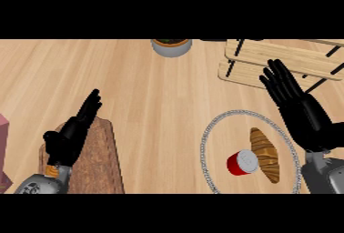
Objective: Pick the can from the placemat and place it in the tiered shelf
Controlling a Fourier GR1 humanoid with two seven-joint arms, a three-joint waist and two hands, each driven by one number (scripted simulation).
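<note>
The red can (pixel 242 162) stands upright on the round placemat (pixel 209 136), touching a croissant (pixel 264 154), just inward of the right hand (pixel 300 109), whose straight, empty fingers (pixel 280 78) point toward the tiered shelf (pixel 282 61). This hand looks nearer.

Both arms end in glossy black hands, the left hand (pixel 67 139) and the right hand (pixel 302 111), with long jointed fingers. Behind each wrist sits a rounded grey forearm casing, the left partly hiding an orange-brown object on the cutting board.
</note>
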